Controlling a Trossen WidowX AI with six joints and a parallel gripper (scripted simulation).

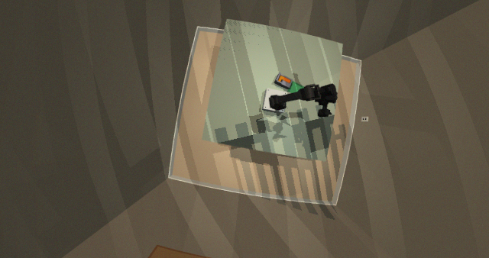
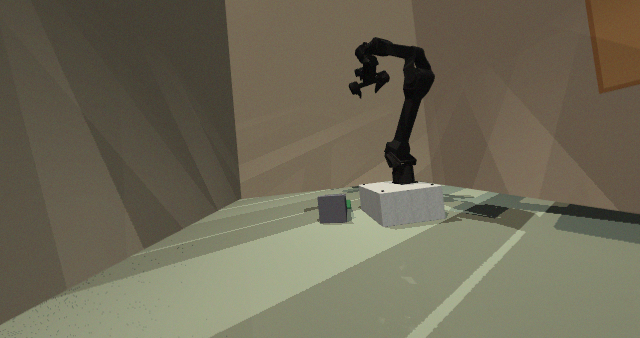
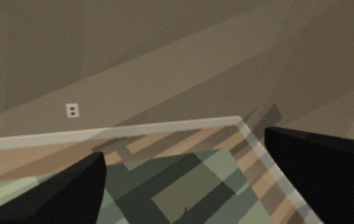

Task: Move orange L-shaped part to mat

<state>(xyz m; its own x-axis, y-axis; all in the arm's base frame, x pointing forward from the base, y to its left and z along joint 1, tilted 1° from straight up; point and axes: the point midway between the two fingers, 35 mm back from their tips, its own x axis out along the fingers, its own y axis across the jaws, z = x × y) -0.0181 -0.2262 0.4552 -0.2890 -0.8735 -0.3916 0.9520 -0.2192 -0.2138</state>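
The gripper (image 2: 368, 84) hangs high with fingers spread wide, holding nothing — the orange L-shaped part (image 1: 283, 80) lies flush in the grey tray (image 1: 277, 77), well below and left of the arm's base.

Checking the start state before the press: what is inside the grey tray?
The orange L-shaped part lies in the grey tray, seemingly flush. The pocket floor beneath it is covered. The open gripper hangs high above.
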